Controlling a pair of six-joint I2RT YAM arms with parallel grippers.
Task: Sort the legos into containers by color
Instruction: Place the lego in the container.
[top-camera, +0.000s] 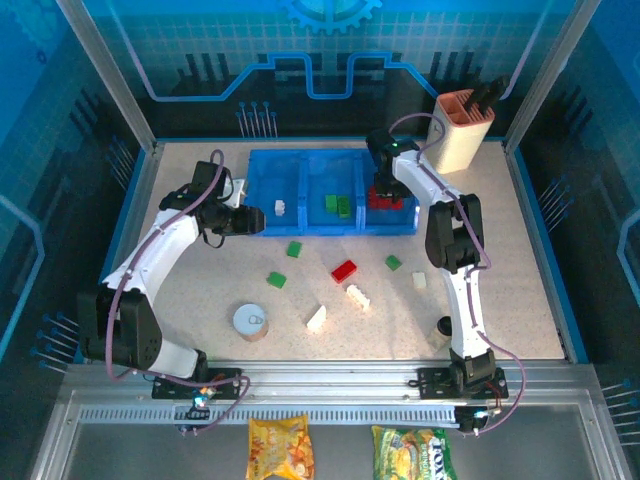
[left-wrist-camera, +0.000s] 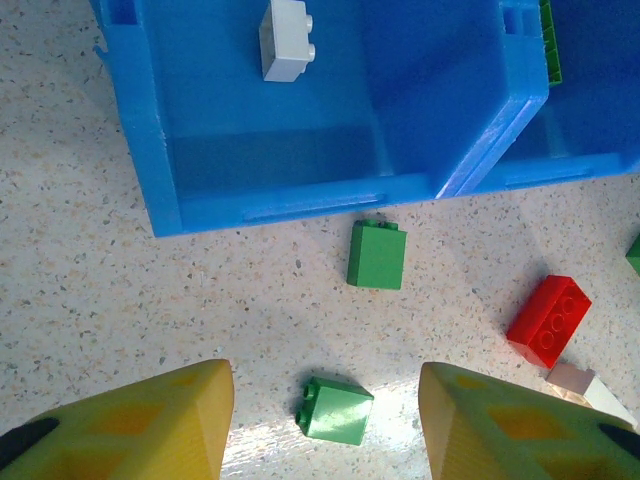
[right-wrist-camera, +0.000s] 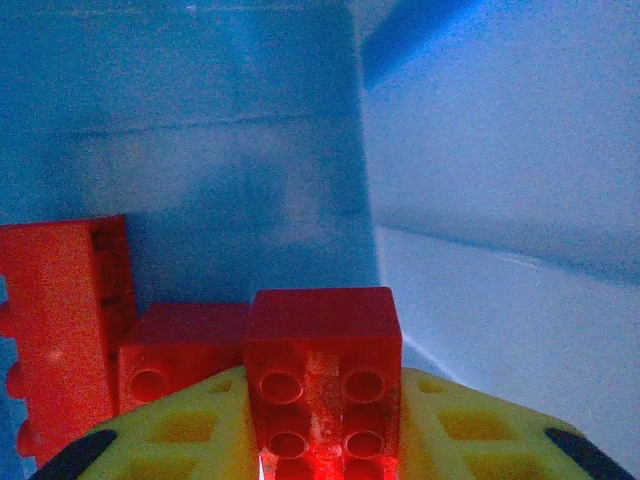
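The blue three-compartment tray (top-camera: 330, 230) holds a white lego (top-camera: 281, 208) on the left, green legos (top-camera: 337, 205) in the middle and red legos (top-camera: 392, 202) on the right. My right gripper (right-wrist-camera: 322, 400) is down inside the right compartment, opening around a red lego (right-wrist-camera: 322, 340) beside two other red ones (right-wrist-camera: 180, 350). My left gripper (left-wrist-camera: 326, 385) hangs open over the table just in front of the tray's left compartment (left-wrist-camera: 260, 210). A green lego (left-wrist-camera: 336, 409) lies below and between its fingers, apart from both. Another green lego (left-wrist-camera: 377, 255) and a red one (left-wrist-camera: 548, 320) lie nearby.
Loose legos lie on the table: green (top-camera: 393, 263), white (top-camera: 419, 281), (top-camera: 357, 297), (top-camera: 316, 319). A round tin can (top-camera: 250, 322) stands at the near left and a small black-capped bottle (top-camera: 444, 326) by the right arm. A beige knife block (top-camera: 460, 130) stands behind the tray's right end.
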